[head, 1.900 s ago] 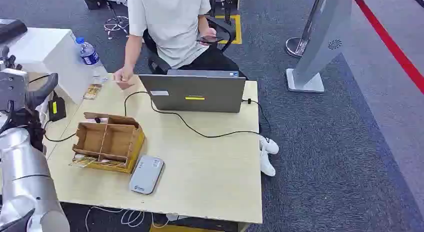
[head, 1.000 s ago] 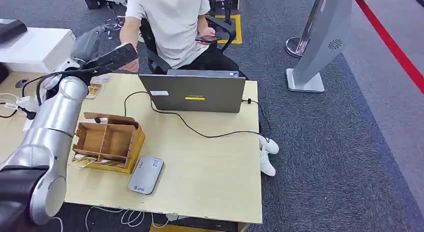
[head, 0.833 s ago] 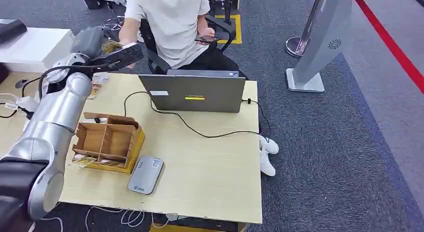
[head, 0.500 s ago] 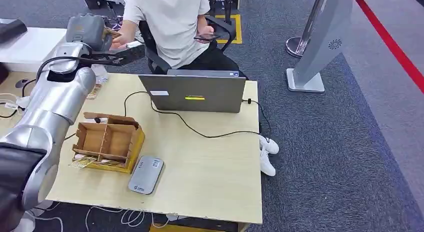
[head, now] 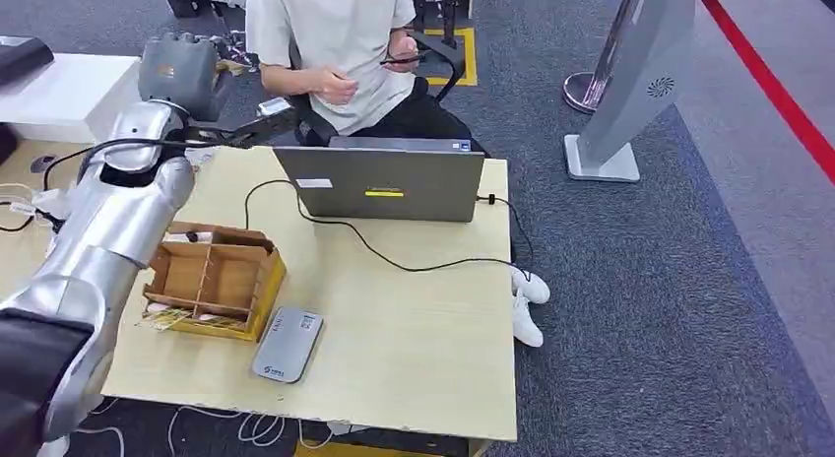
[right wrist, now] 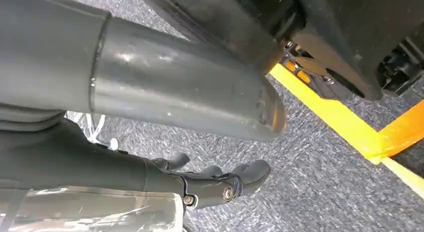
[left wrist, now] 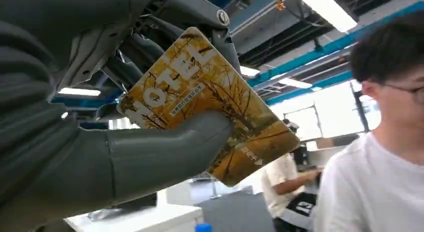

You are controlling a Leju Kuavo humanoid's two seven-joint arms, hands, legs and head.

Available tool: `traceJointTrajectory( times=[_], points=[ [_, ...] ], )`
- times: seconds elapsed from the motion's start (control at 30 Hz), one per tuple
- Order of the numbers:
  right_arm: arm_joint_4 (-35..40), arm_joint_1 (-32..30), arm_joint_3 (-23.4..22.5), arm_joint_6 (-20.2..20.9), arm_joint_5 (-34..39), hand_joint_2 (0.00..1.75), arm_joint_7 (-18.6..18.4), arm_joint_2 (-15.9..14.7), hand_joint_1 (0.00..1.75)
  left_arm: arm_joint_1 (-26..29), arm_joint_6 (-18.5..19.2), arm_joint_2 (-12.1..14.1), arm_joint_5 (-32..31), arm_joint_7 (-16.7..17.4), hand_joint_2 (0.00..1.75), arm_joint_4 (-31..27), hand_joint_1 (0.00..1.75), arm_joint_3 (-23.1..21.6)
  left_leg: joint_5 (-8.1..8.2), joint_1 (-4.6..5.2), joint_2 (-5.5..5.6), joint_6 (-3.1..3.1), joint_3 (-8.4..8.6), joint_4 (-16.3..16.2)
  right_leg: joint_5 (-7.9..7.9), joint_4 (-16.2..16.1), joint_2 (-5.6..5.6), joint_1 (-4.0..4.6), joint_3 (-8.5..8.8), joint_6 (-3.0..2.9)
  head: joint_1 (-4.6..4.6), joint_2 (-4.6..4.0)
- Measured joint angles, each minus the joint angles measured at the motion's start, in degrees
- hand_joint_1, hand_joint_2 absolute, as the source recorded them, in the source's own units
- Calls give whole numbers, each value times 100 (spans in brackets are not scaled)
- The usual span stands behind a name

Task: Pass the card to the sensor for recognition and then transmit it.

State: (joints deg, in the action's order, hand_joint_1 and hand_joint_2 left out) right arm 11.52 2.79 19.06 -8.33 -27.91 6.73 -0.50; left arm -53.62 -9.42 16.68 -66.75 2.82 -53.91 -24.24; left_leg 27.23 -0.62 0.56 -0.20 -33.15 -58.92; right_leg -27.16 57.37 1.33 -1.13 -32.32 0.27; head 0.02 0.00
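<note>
Above the table's far left corner | left hand (left wrist: 150, 137) pinches yellow hotel card (left wrist: 210, 104), thumb over its face | right hand (right wrist: 220, 184) hangs over carpet, holding nothing, fingers loosely apart | card reader (head: 289, 344) well apart, near edge | risk: shallow pinch, card may slip en route

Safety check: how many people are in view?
2. One person sits behind the laptop, near the left robot hand; a second person is farther back in the left wrist view. Others may be hidden.
</note>
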Motion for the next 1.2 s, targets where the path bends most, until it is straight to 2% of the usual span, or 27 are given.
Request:
traceJointTrajectory(
  times=[0.07,0.13,0.27,0.33,0.4,0.5,0.6,0.7,0.77,1.07,1.2],
  points=[
    [-18,-43,-70,-103,68,0,2,26,0,631,59,166,67,-11,175,-917,175,0,3,-1,-4,-1,-3,2,-2,0,5,1,-2,2,0,0],
    [-41,-84,-144,-181,148,0,33,55,0,1387,-48,403,-17,-59,175,-1979,175,-7,11,0,-8,-5,-2,5,-10,-1,8,0,-5,5,-2,0],
    [-77,-150,-313,-238,280,0,112,101,0,3010,-615,857,-431,-109,175,-3688,175,-37,22,-1,-34,-3,-5,5,-16,-2,28,0,-17,3,-9,0],
    [-87,-169,-380,-255,308,0,124,107,0,3741,-935,1064,-679,-109,175,-4299,175,-39,25,-1,-32,-1,-7,6,-20,-3,26,0,-18,3,-7,0],
    [-96,-174,-445,-282,345,0,131,116,0,4324,-1096,1230,-866,-109,175,-4739,175,-39,26,-1,-32,1,-8,6,-20,-3,23,0,-17,4,-7,0],
    [-107,-183,-518,-291,361,0,136,131,0,5058,-1104,1434,-1004,-109,175,-5134,175,-39,27,-1,-31,3,-8,6,-20,-3,20,1,-18,4,-9,0],
    [-127,-192,-559,-288,350,0,173,131,0,5487,-794,1490,-1019,-33,175,-5258,175,-39,25,-1,-19,5,-9,6,-20,-4,5,1,-15,4,-9,0],
    [-131,-190,-588,-282,304,0,164,131,0,5613,-430,1407,-993,13,175,-5155,175,-42,21,0,-14,9,-9,5,-17,-4,0,0,-12,8,-2,0],
    [-129,-185,-588,-282,234,0,122,138,0,5608,-304,1241,-968,28,175,-4864,175,-61,17,-1,-13,8,-7,5,-13,-4,-3,0,-10,9,-2,0],
    [-129,-169,-586,-247,72,0,46,144,0,5252,-208,294,-849,28,175,-3646,175,-428,9,2,4,10,-10,1,-7,-5,-12,-3,-8,11,-2,0],
    [-129,-150,-586,-225,44,0,46,149,0,5065,-31,-10,-800,26,175,-3183,175,-623,10,2,3,10,-10,1,-7,-5,-11,-3,-8,11,-4,0]
  ],
)
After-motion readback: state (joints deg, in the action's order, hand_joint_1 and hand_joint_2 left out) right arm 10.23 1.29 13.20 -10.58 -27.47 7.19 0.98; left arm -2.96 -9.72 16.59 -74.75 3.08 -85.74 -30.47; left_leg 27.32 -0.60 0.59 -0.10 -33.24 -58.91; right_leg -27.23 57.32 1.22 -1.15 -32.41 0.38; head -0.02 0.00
